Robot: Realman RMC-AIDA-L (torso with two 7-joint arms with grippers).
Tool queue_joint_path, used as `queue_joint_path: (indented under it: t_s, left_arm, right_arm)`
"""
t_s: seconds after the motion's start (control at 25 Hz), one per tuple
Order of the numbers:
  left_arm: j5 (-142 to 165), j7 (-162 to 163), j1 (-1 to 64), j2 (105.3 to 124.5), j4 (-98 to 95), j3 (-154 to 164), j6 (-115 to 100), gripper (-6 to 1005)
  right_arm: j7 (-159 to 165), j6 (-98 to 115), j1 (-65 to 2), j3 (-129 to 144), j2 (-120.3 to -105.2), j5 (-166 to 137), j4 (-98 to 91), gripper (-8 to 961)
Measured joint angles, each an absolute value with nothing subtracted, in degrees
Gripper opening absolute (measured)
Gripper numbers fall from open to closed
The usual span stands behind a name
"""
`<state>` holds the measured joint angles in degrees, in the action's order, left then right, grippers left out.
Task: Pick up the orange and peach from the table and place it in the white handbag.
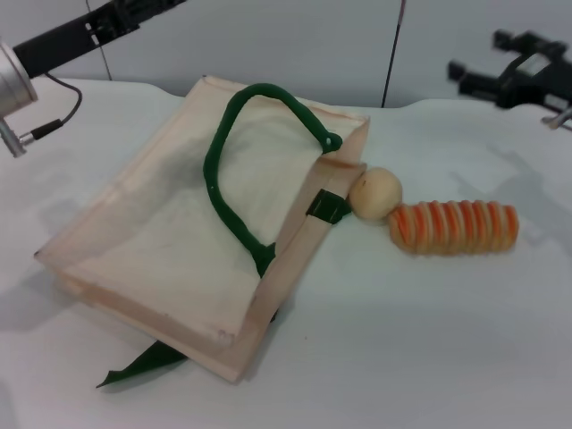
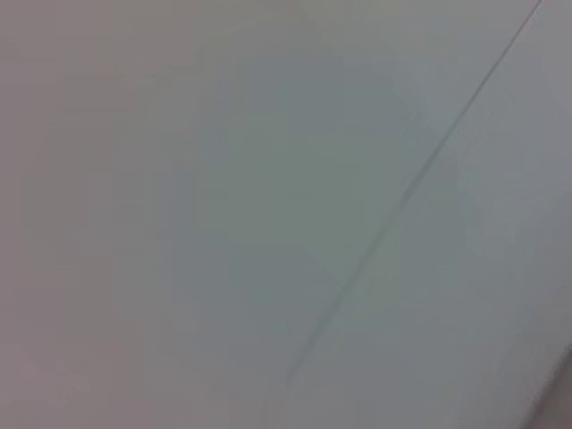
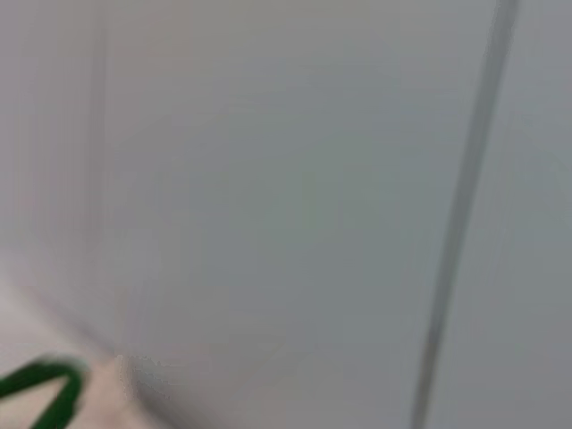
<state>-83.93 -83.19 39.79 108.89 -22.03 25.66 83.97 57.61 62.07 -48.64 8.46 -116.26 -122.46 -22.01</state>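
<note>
right gripper (image 1: 474, 80) raised far right over table (image 1: 429, 331), fingers look spread, holding nothing | left arm (image 1: 54, 45) up far left, its gripper out of sight | bag (image 1: 179, 232) flat mid-table, green handle (image 1: 228, 170) across it | orange, peach not visible | beige ball (image 1: 375, 192) touching bag edge, striped roll (image 1: 456, 226) beside ball

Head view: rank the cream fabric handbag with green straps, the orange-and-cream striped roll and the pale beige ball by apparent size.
1. Cream fabric handbag with green straps, lying flat, by far the largest.
2. Orange-and-cream striped roll, beside the bag.
3. Pale beige ball, smallest, sitting between the bag's edge and the roll.
All lie at similar depth, so the order looks reliable.
</note>
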Motion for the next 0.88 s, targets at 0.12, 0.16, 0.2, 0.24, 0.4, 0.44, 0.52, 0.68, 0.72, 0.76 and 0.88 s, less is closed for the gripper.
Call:
queue_joint_path:
  t_s: [0.12,0.16,0.2,0.24,0.4,0.44,0.52,0.68,0.72,0.76,0.88]
  left_arm:
    - [-86.89,-92.49,38.74,111.02,-21.57,24.7,80.51,891]
    - [-88.07,-95.41,38.38,111.74,-21.56,24.59,79.18,891]
    - [-89.64,-99.17,37.89,112.62,-21.55,24.51,77.34,891]
    - [-90.75,-102.33,37.5,113.36,-21.51,24.52,75.98,891]
    - [-98.23,-119.91,36.14,116.23,-19.26,24.47,70.28,891]
    - [-101.19,-125.02,36.08,116.29,-16.53,24.28,69.47,891]
    - [-106.11,-133.01,36.08,116.14,-12.2,23.93,68.68,891]
    - [-116.68,-148.76,35.86,116.43,-5.81,23.73,68.01,891]
    - [-118.56,-151.76,35.87,116.46,-4.49,23.73,68.07,891]
    - [-120.89,-155.01,35.94,116.49,-2.93,23.73,68.17,891]
    - [-124.41,-158.47,36.15,116.6,-0.83,23.73,68.36,891]
  right_arm:
    - [50.88,62.24,-46.6,5.04,-116.38,-114.23,-19.35,890]
    - [48.49,62.25,-45.92,4.16,-116.38,-111.37,-18.21,890]
    - [46.03,62.24,-45.24,3.32,-116.39,-108.65,-17.15,890]
    - [43.51,62.25,-44.47,2.2,-116.39,-105.75,-15.78,890]
    - [32.25,62.29,-41.58,-2.57,-116.47,-93.86,-9.56,891]
    - [29.13,62.48,-40.96,-3.68,-116.49,-90.86,-7.81,891]
    - [24.88,63.15,-39.91,-4.99,-116.51,-86.32,-5.26,891]
    - [19.68,64.49,-38.37,-6.15,-116.59,-78.78,-1.74,891]
    - [19.41,64.53,-38.11,-6.18,-116.61,-77.64,-1.26,891]
    - [19.34,64.53,-37.91,-6.18,-116.59,-77.08,-1.0,891]
    - [19.26,64.37,-37.53,-6.04,-116.55,-76.82,-0.75,891]
